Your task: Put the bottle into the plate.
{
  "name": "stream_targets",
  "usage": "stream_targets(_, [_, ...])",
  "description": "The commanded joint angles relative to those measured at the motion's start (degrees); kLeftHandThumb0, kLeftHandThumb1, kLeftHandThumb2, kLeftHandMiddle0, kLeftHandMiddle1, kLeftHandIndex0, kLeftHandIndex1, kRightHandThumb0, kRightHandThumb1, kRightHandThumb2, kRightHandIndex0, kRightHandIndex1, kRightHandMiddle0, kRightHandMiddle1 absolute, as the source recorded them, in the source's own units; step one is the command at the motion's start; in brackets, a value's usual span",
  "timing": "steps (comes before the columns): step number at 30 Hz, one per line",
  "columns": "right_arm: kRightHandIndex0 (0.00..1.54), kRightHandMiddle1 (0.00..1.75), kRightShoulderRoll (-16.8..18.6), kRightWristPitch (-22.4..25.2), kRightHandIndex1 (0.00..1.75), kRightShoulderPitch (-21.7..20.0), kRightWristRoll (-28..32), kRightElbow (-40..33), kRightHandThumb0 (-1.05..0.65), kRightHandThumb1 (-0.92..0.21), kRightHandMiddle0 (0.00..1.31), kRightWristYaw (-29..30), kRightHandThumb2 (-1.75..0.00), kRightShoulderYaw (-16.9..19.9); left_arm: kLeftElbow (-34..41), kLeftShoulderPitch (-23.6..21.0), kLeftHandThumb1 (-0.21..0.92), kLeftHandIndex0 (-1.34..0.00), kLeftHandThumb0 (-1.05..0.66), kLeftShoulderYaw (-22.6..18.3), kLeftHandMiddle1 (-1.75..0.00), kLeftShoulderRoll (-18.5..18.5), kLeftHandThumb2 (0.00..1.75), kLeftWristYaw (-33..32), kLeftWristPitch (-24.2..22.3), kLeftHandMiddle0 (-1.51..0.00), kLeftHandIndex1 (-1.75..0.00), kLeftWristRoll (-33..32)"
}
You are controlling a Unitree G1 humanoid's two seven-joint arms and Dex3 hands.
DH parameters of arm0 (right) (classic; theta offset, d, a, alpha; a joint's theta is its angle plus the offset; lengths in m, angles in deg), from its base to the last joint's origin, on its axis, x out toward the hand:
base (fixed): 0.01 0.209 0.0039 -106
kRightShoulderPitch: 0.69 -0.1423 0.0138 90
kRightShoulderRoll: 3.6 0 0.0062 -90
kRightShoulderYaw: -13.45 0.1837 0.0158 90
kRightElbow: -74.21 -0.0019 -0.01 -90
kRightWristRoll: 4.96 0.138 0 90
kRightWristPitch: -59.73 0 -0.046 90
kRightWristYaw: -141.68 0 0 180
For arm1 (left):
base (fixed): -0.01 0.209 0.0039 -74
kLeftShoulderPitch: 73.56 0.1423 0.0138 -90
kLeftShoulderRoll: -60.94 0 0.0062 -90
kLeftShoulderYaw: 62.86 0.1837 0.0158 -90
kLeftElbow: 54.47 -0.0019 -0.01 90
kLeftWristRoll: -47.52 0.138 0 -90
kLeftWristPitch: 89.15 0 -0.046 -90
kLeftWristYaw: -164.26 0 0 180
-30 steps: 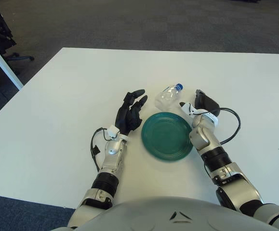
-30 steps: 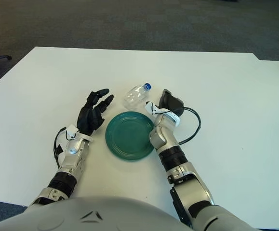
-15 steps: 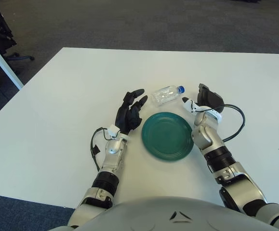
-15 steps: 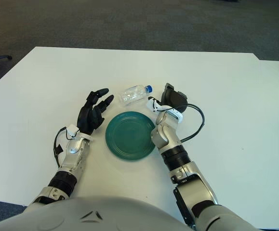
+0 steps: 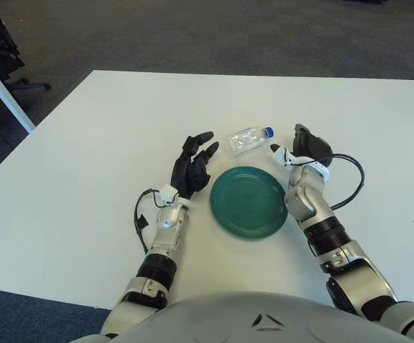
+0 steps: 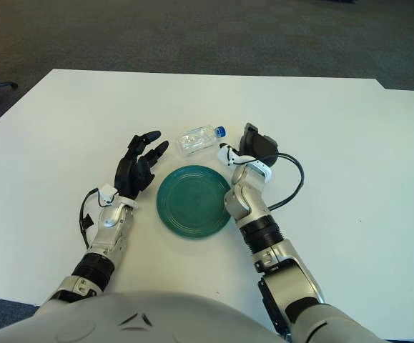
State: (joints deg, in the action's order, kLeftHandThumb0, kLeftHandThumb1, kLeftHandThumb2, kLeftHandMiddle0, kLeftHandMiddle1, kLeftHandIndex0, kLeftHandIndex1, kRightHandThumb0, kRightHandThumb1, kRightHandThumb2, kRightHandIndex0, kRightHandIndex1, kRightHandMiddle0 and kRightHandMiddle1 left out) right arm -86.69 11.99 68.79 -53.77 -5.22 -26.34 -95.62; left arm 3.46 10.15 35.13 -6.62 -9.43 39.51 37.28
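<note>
Bottle (image 5: 248,139) count is one, plate (image 5: 249,201) count is one, and both sit on the white table (image 5: 85,150). We see the clear bottle (blue cap) lying on its side just beyond the green plate's far rim, apart from it; the plate holds nothing. The left hand (image 5: 194,166) shows left of the plate, fingers spread and grasping nothing. The right hand (image 5: 303,148) is near the bottle's cap, right of it; its fingers are open, holding nothing.
</note>
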Motion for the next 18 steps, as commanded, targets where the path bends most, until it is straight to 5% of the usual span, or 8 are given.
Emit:
stream_targets(1, [0.0, 0.0, -2.9, -0.6, 0.0, -3.3, -1.0, -0.9, -1.05, -0.92, 0.0, -1.2, -0.58, 0.7, -10.2, 5.3, 0.92, -0.3, -0.49, -0.9, -0.07, 12.7, 0.81, -1.9, 0.1, -0.69, -0.85, -2.9])
stream_targets(8, [0.0, 0.0, -5.9, -1.1, 0.0, -4.3, -1.2, -0.7, -1.05, -0.92, 0.0, -4.3, -0.55, -0.2, -10.5, 4.8, 0.92, -0.31, -0.49, -0.7, -0.08, 13.5, 0.82, -3.0, -0.4, -0.7, -0.85, -3.0])
stream_targets(18, [0.0, 0.0, -14.9, -9.0, 0.0, -3.9, -4.6, -1.5, -1.05, -0.92, 0.0, -10.1, -0.49, -5.3, -11.8, 3.7, 0.92, -0.33, -0.48, -1.2, -0.08, 13.9, 0.82, -4.5, -0.1, -0.69, -0.86, -3.0])
